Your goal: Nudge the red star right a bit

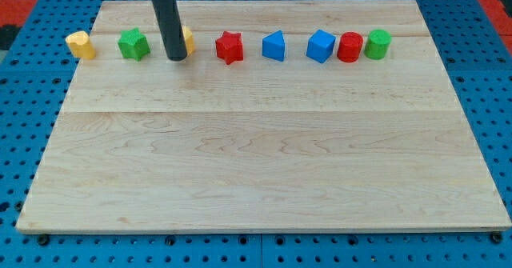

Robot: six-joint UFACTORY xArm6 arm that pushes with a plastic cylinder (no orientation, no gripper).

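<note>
Along the board's [256, 140] top edge runs a single row of eight blocks. From the view's left: yellow block [80, 45] at the board's left edge, green star [134, 44], a second yellow block [189, 38] mostly hidden behind the rod [168, 20], red star [230, 47], blue block [274, 46], blue cube [321, 46], red cylinder [350, 47], green cylinder [378, 44]. The last two touch; the blue cube sits just beside the red cylinder. The tip [176, 58] rests on the wood between the green star and the red star, directly in front of the hidden yellow block; contact with it cannot be judged. The rod is a plain dark shaft with nothing to open or close, and it holds nothing. The red star lies near the tip on its right side, apart from it, with clear gaps to both neighbours. A blue pegboard [24, 140] surrounds the board.
</note>
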